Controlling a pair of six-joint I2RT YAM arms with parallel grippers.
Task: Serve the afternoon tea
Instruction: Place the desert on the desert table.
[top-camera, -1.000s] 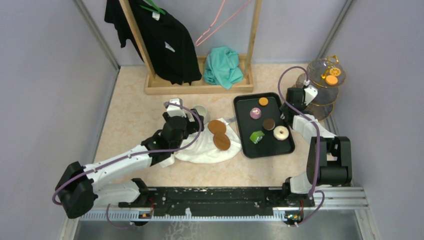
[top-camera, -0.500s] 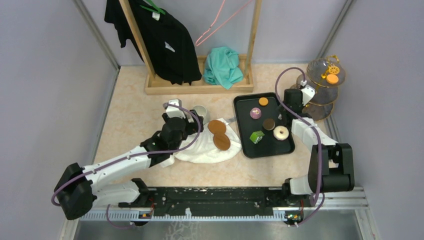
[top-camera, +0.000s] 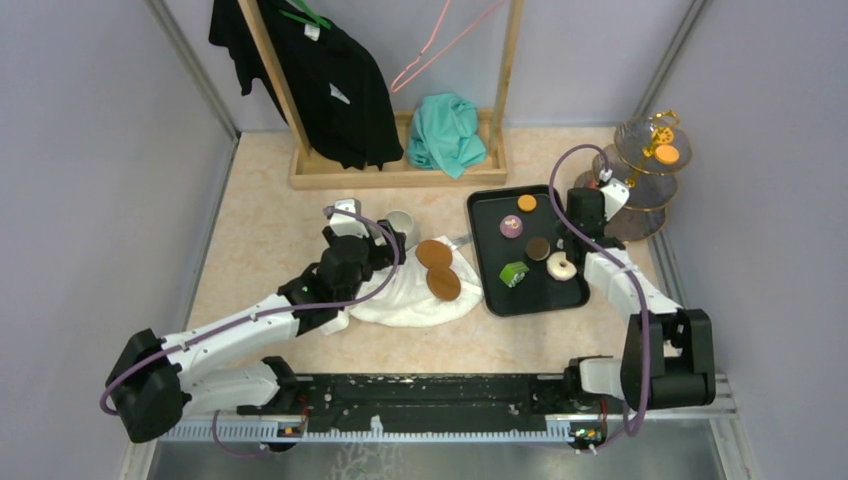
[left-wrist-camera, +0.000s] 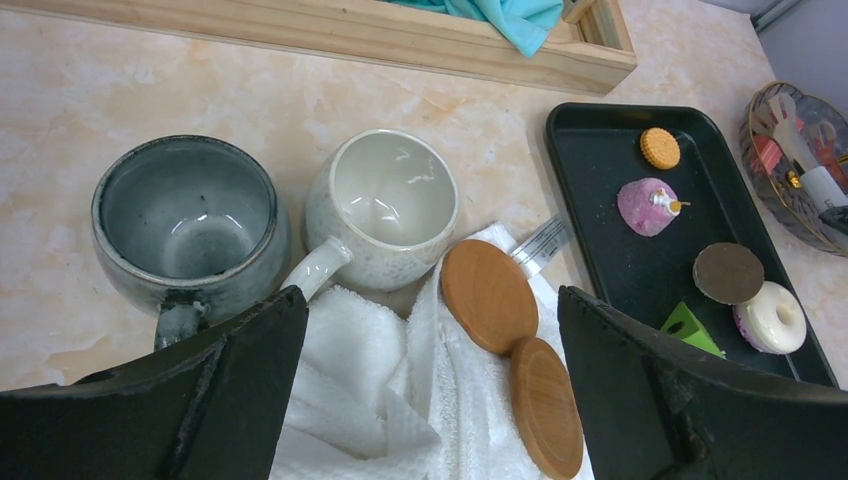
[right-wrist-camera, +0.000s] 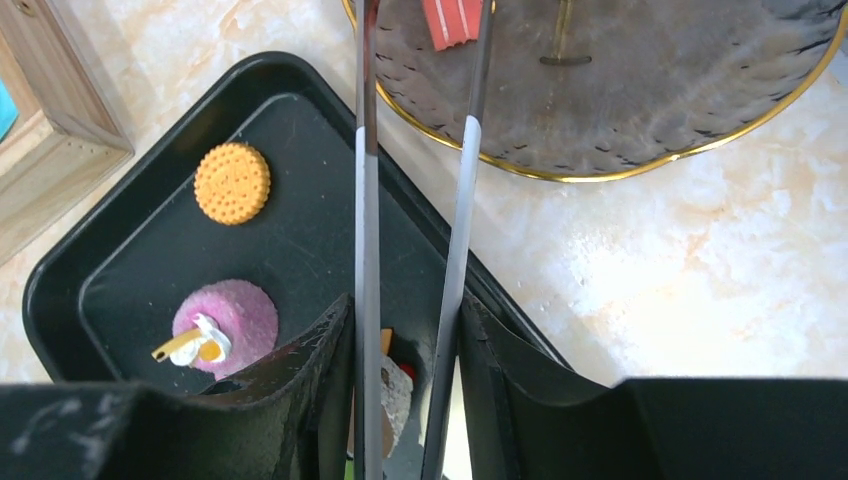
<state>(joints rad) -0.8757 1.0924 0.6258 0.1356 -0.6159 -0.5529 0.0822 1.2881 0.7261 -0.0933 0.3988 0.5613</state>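
The clear-glass three-tier stand (top-camera: 640, 178) with its gold frame is at the back right, an orange disc (top-camera: 667, 154) on its top tier. My right gripper (right-wrist-camera: 405, 340) is shut on the long metal tongs (right-wrist-camera: 365, 250). Their tips reach over the stand's lowest plate (right-wrist-camera: 640, 110), with a red piece (right-wrist-camera: 450, 20) between them. On the black tray (top-camera: 540, 292) lie an orange biscuit (right-wrist-camera: 232, 182), a pink sweet (right-wrist-camera: 225, 320), a brown disc (top-camera: 538, 248), a white doughnut (top-camera: 561, 266) and a green piece (top-camera: 514, 273). My left gripper (left-wrist-camera: 428, 300) hangs open above a white towel (left-wrist-camera: 360, 380), near the grey mug (left-wrist-camera: 190, 225).
A white mug (left-wrist-camera: 385, 205) stands beside the grey one. Two round wooden lids (left-wrist-camera: 487, 295) lie on the towel. A wooden clothes rack base (top-camera: 400, 170) with a teal cloth (top-camera: 445, 132) and a black garment (top-camera: 320, 70) runs along the back. Walls close both sides.
My right gripper has drawn slightly left and nearer with the tongs, staying beside the stand. The left arm has barely moved.
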